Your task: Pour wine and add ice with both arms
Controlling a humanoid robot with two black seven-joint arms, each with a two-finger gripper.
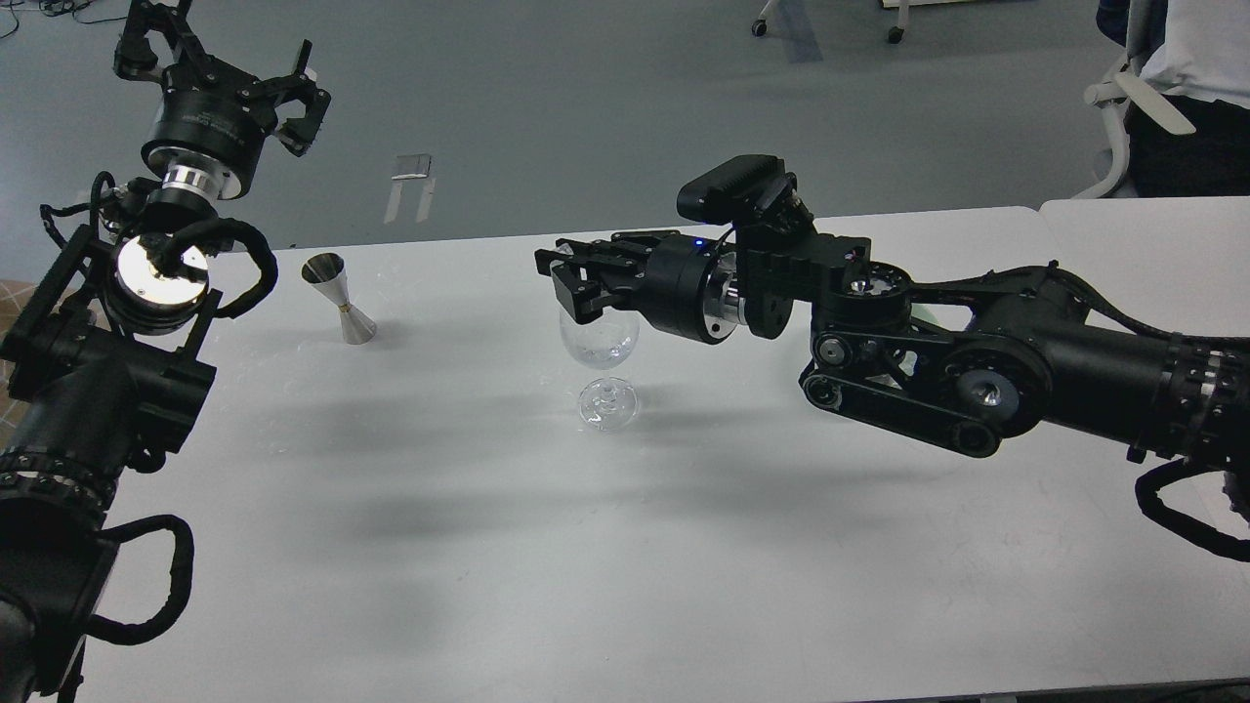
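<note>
Nearest you on the white table stands the wine glass, upright on its round foot near the middle of the table, its bowl just under the tip of your right gripper. Treat it as thin, light and brittle: the clear wall will be slick against hard fingers, and a tall stem on a small foot should tip at a sideways nudge. If you must steady it, the stem low down or the lower bowl looks the safer hold, with gentle squeeze only. Something glassy glints inside the bowl, but I cannot tell whether that is ice or mere reflection; ice would be small, hard and slippery, so let pieces drop from close above the rim, not from high. The right gripper reaches in level from the right, directly over the rim; its fingers sit close together, yet whether they pinch anything cannot be made out. Further back and to the left stands a steel jigger, well apart from the glass. Beyond it your left gripper hangs high off the table's far left corner, claw spread and holding nothing.
</note>
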